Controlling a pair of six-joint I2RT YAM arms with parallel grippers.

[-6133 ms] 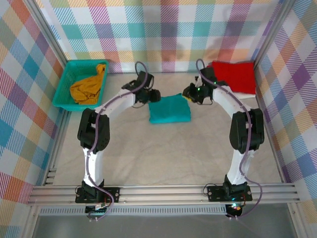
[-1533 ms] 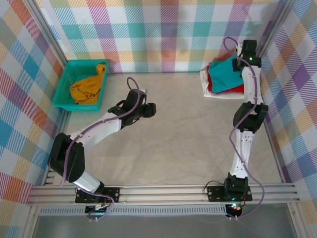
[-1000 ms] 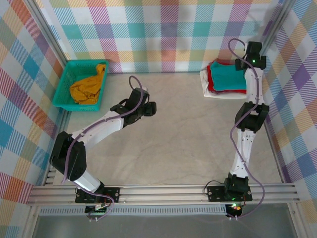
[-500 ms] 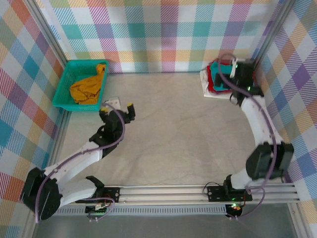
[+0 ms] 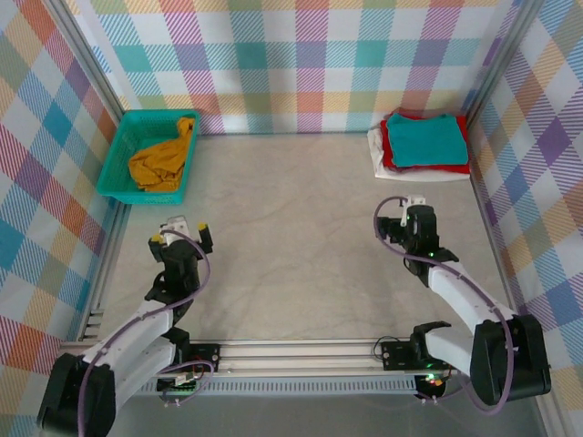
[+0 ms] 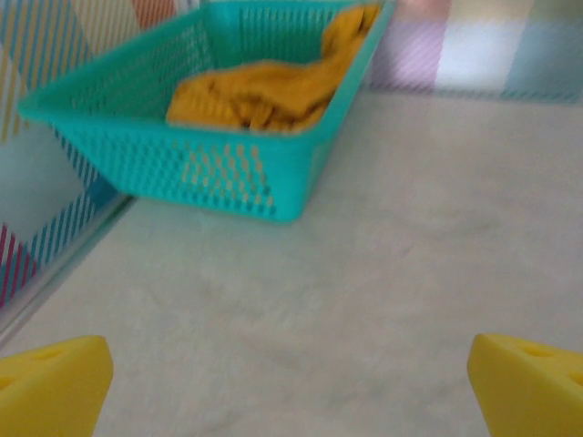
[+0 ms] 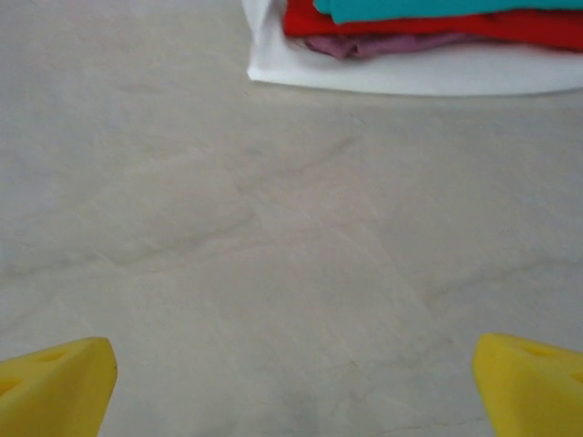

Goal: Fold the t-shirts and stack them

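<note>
A folded stack sits at the back right: the teal t-shirt [image 5: 426,138] on top, the red t-shirt [image 5: 428,161] under it, the white t-shirt [image 5: 378,150] at the bottom. The right wrist view shows the same stack, with the teal t-shirt [image 7: 437,7], the red t-shirt [image 7: 510,27] and the white t-shirt [image 7: 401,77]. The mustard-yellow t-shirt [image 5: 164,157] lies crumpled in the basket [image 5: 118,155], also seen ahead as the mustard-yellow t-shirt [image 6: 273,82]. My left gripper [image 5: 180,234] is open over bare table near the front left. My right gripper [image 5: 407,214] is open, well short of the stack, nothing between its fingers.
The teal mesh basket [image 6: 109,137] stands against the left wall at the back. Plaid walls close in three sides, and a metal rail [image 5: 301,350] runs along the near edge. Bare table lies between the two arms.
The right arm laid the teal t-shirt on the red one, let go and pulled back toward the front. The left arm also drew back to the front left.
</note>
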